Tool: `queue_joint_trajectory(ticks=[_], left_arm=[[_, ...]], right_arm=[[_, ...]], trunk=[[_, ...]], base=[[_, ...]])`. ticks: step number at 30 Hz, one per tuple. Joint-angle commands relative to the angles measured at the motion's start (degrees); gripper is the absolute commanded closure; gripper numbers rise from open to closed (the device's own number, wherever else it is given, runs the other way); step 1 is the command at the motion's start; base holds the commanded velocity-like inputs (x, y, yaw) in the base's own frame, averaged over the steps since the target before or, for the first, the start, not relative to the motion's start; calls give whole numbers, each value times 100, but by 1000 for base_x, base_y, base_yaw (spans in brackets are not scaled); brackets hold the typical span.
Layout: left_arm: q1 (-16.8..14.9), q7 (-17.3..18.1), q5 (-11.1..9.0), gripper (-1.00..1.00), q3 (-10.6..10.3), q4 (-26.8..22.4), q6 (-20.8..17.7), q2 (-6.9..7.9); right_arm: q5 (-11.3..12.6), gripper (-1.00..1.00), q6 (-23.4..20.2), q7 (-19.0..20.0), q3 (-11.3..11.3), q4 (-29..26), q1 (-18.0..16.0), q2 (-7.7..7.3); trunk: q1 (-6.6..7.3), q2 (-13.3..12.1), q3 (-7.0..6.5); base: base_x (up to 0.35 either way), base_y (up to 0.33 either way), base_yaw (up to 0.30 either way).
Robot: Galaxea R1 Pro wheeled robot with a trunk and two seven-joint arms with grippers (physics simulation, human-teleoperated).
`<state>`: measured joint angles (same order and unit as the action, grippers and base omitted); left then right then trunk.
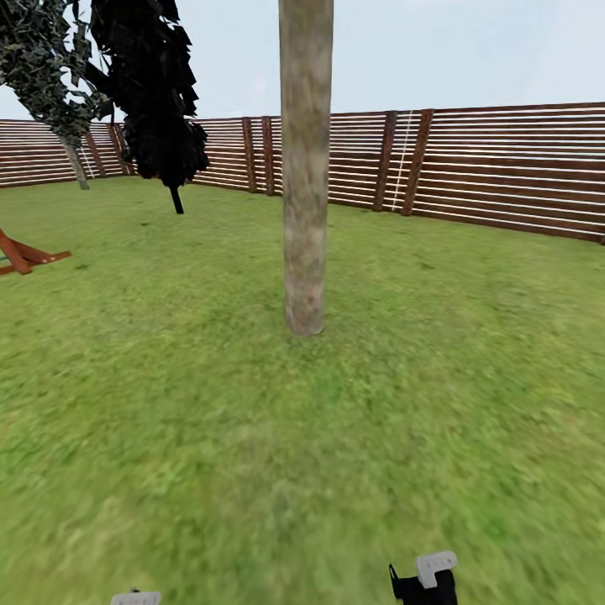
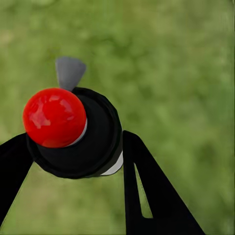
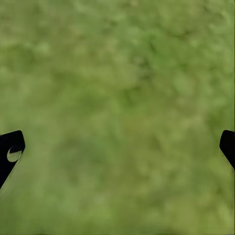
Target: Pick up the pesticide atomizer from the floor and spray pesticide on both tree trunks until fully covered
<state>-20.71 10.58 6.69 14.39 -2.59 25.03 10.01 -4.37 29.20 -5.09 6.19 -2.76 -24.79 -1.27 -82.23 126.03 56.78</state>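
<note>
The pesticide atomizer [image 2: 95, 147], a small black bottle with a round red top [image 2: 54, 117] and a grey nozzle, sits between the two black fingers of my left gripper [image 2: 73, 149], which is shut on it above blurred grass. One tree trunk [image 1: 304, 185], bare and mottled grey-brown, rises from the lawn straight ahead in the head view, some way beyond my arms. My right gripper [image 3: 120, 144] is open, its fingertips wide apart with only grass between them. The ends of both arms peek in at the head view's lower edge, right [image 1: 424, 580] and left [image 1: 134, 598].
Green lawn spreads all around the trunk. A brown slat fence [image 1: 470, 164] runs along the back. Two dark leafy trees [image 1: 160, 101] stand at the far left, and a red-brown wooden frame [image 1: 25, 252] juts in at the left edge.
</note>
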Motion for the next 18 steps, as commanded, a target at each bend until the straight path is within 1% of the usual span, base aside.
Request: queue_joint_trajectory(ticks=[1,18], left_arm=[[-3,14,59,100,53,4,19,1],[-3,14,55,100,51,4,19,1]], right_arm=[[-46,-100,6,-53,34,6,-1,1],[-46,-100,6,-53,39,6,-4,4]], trunk=[[-3,2,5],[-3,2,5]], base=[[340,0,0],[340,0,0]])
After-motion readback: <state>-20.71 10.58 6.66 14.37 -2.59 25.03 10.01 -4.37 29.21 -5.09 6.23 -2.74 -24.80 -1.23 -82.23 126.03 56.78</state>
